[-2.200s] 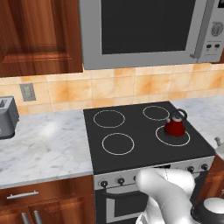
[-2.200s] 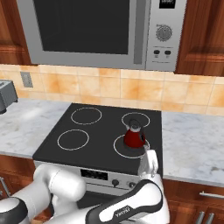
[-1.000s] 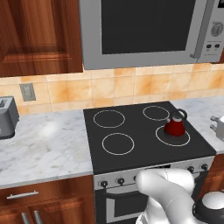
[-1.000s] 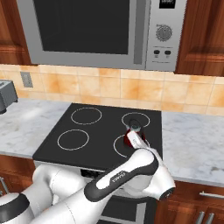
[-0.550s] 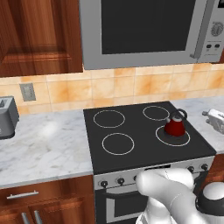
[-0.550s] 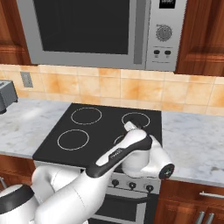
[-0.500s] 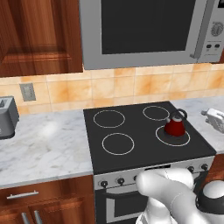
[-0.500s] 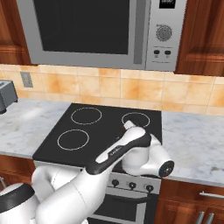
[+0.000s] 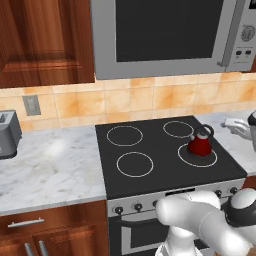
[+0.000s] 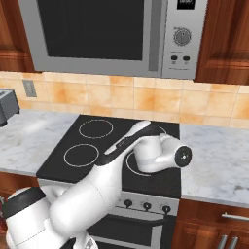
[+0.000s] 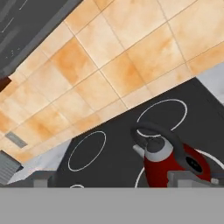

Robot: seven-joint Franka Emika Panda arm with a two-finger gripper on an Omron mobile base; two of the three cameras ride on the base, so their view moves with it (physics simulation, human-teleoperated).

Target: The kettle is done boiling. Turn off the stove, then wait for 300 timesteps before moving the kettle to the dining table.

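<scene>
Small red kettle with dark arched handle [image 9: 200,144] on black glass stove's [image 9: 150,150] front-right ring; two-finger gripper [image 11: 118,179] released, near kettle.

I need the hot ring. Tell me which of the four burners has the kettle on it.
The front right burner, nearest the knobs on the robot's right. The red kettle sits on it; the other three rings are bare.

We see flat, even rendered light, bright with no dim corners. A soft pale sheen lies on the marble counter [image 9: 50,160] near its back edge, left of the stove [image 9: 155,165]. The kettle [image 9: 200,145] casts hardly any shadow on the black glass. Edges look slightly jagged and soft. In the hand view the picture is tilted, and the tiles [image 11: 109,65] look faintly blurred.
</scene>
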